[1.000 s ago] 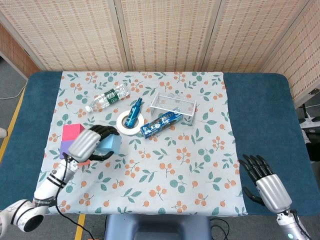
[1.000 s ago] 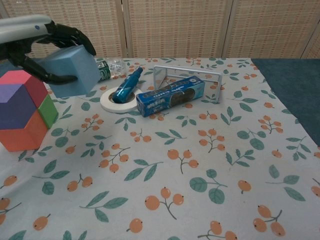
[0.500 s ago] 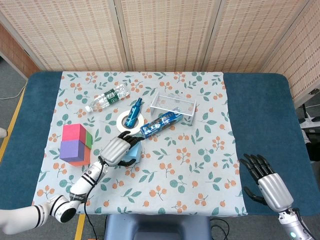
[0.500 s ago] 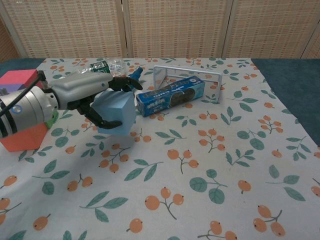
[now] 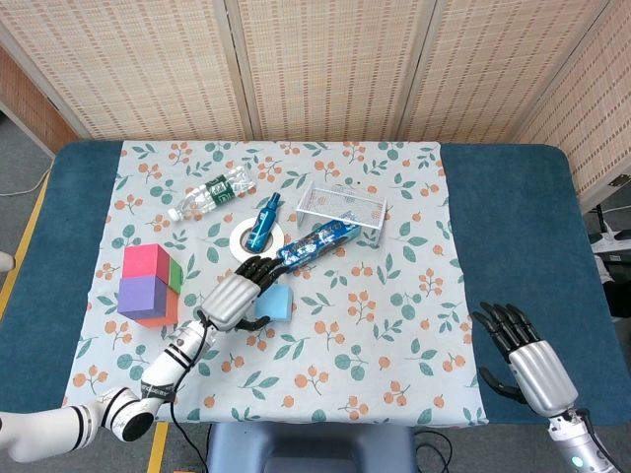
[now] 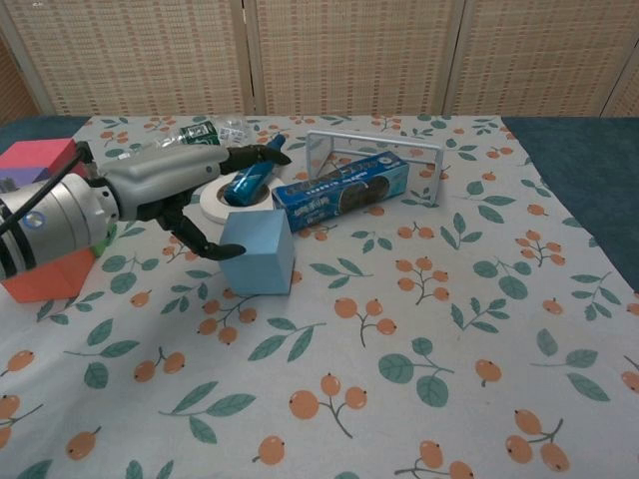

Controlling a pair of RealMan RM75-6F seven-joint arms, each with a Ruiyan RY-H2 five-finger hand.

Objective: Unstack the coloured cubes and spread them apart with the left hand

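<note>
My left hand (image 6: 175,195) is open, fingers spread beside the blue cube (image 6: 257,251) at centre-left on the surface (image 6: 419,329). It looks light and rigid; I'd grip opposite flat faces.

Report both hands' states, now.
Left hand: open, fingers spread beside the light blue cube, holding nothing.
Right hand: open, holding nothing.

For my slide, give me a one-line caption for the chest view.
Left hand opens beside the light blue cube resting on the floral tablecloth, apart from the remaining cube stack.
</note>
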